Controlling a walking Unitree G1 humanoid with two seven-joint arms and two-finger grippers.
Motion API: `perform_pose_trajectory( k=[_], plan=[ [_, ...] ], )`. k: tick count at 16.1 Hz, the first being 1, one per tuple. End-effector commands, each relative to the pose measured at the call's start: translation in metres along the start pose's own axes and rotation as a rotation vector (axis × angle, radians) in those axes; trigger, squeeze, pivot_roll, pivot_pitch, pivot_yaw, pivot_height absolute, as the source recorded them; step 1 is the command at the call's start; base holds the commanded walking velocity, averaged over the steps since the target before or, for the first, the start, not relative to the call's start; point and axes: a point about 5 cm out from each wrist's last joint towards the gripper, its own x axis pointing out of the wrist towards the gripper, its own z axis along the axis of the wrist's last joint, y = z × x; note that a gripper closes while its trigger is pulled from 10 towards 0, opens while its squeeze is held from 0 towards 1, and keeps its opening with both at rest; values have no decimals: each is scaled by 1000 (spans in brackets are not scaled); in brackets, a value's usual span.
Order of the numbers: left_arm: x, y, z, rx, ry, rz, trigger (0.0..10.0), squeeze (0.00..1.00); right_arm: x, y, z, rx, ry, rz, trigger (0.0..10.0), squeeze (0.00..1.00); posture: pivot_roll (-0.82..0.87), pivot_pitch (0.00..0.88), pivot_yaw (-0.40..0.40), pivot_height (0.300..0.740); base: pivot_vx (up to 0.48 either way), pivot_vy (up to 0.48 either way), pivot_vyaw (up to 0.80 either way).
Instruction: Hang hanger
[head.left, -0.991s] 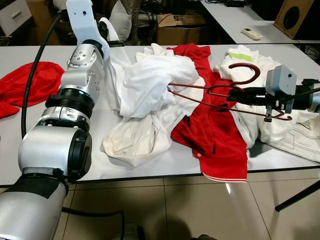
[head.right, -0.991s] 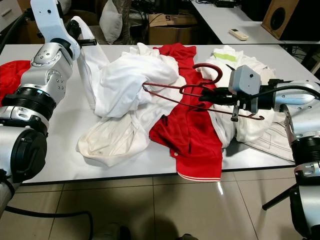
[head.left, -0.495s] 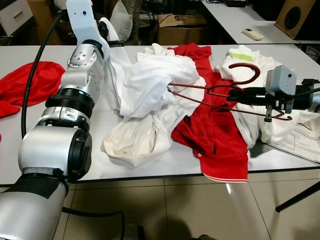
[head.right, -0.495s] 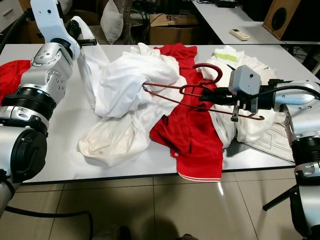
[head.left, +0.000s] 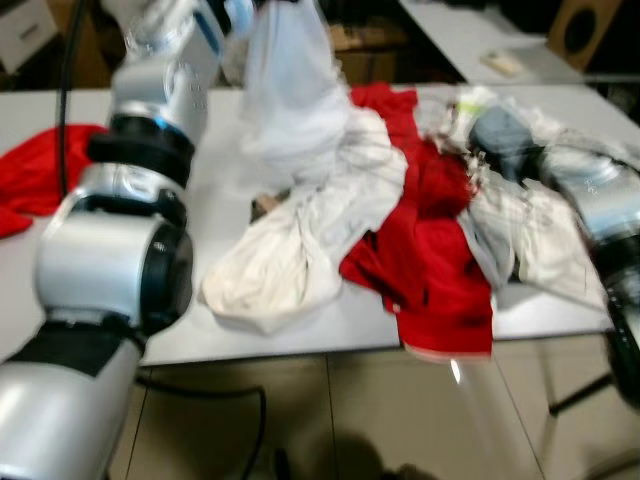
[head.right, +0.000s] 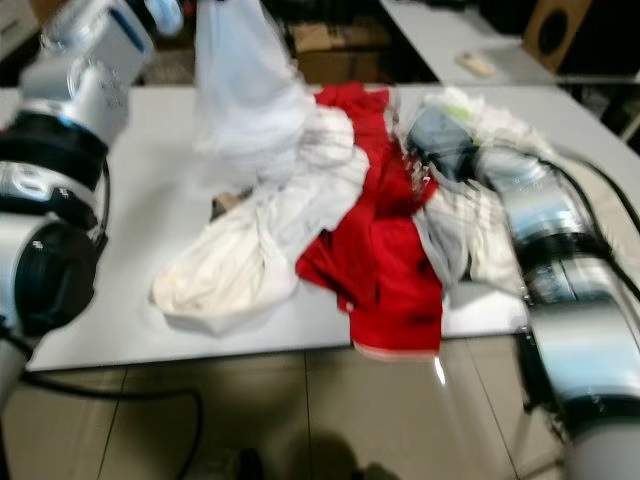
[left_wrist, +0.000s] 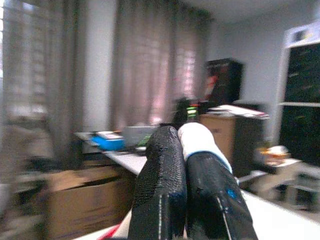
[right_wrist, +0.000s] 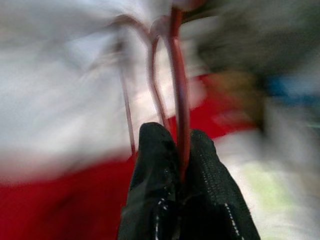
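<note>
Both hands clenched: thin wire hanger in the right, white cloth in the left.

Head view, blurred: left arm lifts a white shirt (head.left: 290, 90) above the tabletop (head.left: 225, 225). Left wrist view: left hand (left_wrist: 184, 150) pinches white fabric. Right wrist view: right hand (right_wrist: 181, 165) grips the red wire hanger (right_wrist: 177, 90) over the clothes. It looks light, stiff and slippery; best held near the hook's neck.

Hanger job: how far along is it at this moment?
Done: the right gripper is shut on the dark red hanger, and the left gripper pinches the white garment, lifted above the table. In hand: moving the two apart. Left: the blurred frames show no garment on the hanger yet.
</note>
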Motion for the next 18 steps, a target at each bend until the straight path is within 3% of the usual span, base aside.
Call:
perform_pose_trajectory(
  k=[1,2,3,4,5,6,8,10,13,14,16,18],
  plan=[
    [4,-3,22,19,-76,-28,10000,0,-5,-27,30,56,-161,-162,10000,0,-77,0,28,740,0,0,0],
    [3,-2,19,53,-53,-18,10000,0,-2,-5,10,-23,-56,17,10000,0,-75,0,23,740,0,0,0],
    [2,-1,17,63,-48,-16,10000,0,-3,5,0,-44,-15,97,10000,0,-75,0,23,740,0,0,0],
    [0,0,12,71,-32,-8,10000,0,-12,35,-30,-81,69,337,10000,0,-73,0,23,740,0,0,0],
    [-1,1,9,74,-22,-3,10000,0,-21,50,-46,-86,112,463,10000,0,-73,0,23,740,0,0,0],
    [-1,1,8,74,-18,0,10000,0,-24,54,-52,-103,124,494,10000,0,-80,0,32,740,0,0,0],
    [-3,7,0,158,23,45,10000,0,-48,43,-75,-121,234,543,10000,0,-97,0,48,740,0,0,0],
    [-4,8,-3,205,40,61,10000,0,-64,29,-72,-131,247,576,10000,0,-106,0,57,740,0,0,0],
    [-5,10,-9,253,65,93,10000,0,-82,14,-56,-140,206,627,10000,0,-115,0,66,740,0,0,0],
    [-11,19,-18,324,106,169,10000,0,-92,1,-40,-140,147,638,10000,0,-116,0,67,740,0,0,0],
    [-24,36,-30,376,155,291,10000,0,-100,-14,-22,-143,106,609,10000,0,-118,0,70,740,0,0,0],
    [-33,45,-40,392,195,324,10000,0,-106,-28,-10,-143,81,561,10000,0,-120,0,71,740,0,0,0]
  ],
)
